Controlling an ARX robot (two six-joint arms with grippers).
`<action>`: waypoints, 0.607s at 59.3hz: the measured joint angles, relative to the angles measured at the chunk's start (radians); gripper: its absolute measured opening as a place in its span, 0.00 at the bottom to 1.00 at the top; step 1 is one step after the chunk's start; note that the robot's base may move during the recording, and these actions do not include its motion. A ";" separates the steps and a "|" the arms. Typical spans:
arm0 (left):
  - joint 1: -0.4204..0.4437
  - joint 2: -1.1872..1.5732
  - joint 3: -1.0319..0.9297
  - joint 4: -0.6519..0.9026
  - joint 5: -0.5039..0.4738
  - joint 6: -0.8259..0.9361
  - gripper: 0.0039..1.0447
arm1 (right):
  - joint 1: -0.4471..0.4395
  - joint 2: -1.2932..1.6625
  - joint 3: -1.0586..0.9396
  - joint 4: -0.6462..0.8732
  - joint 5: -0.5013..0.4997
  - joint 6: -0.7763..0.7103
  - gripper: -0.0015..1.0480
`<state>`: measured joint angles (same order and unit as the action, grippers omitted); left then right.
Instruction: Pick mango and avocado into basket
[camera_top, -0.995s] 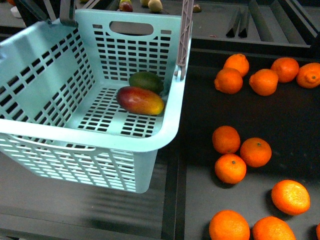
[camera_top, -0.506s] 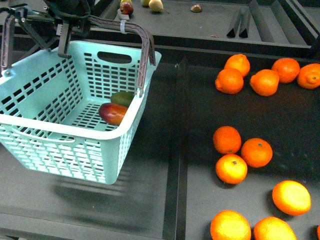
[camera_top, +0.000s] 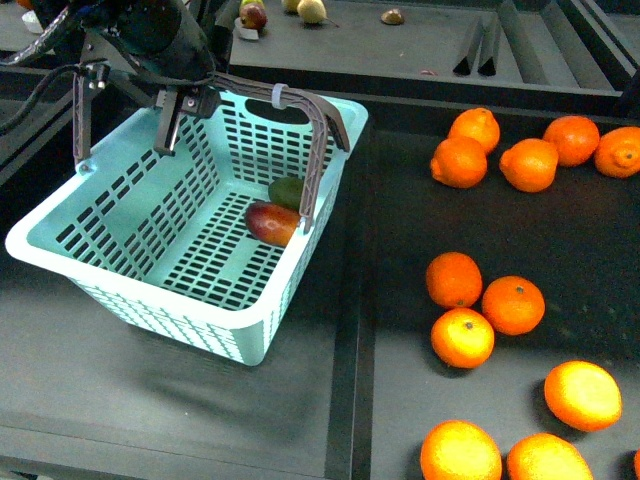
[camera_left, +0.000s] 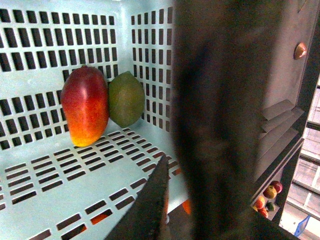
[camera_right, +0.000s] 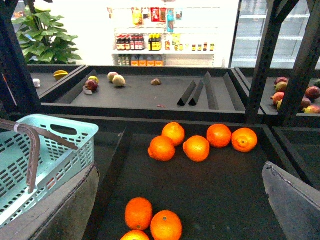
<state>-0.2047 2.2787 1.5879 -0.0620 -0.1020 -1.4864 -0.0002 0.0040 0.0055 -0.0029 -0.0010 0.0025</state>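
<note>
1. My left jaws (camera_top: 180, 100) are pinched on the brown handle (camera_top: 300, 105) of the turquoise basket (camera_top: 150, 290), which hangs tilted.
2. The mango (camera_left: 85, 105) and avocado (camera_left: 126, 98) lie touching in the basket's low corner.
3. My right jaws (camera_right: 180, 210) are spread wide above the oranges (camera_top: 462, 337) on the dark counter (camera_top: 590, 240).
</note>
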 joint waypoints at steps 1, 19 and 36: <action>-0.003 -0.006 -0.013 0.006 -0.005 -0.006 0.25 | 0.000 0.000 0.000 0.000 0.000 0.000 0.93; -0.024 -0.239 -0.214 -0.009 -0.233 -0.133 0.85 | 0.000 0.000 0.000 0.000 0.000 0.000 0.93; 0.031 -0.530 -0.801 0.872 -0.056 0.781 0.58 | 0.000 0.000 0.000 0.000 0.000 0.000 0.93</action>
<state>-0.1734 1.7489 0.7868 0.8097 -0.1581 -0.7052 -0.0002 0.0040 0.0059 -0.0029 -0.0006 0.0025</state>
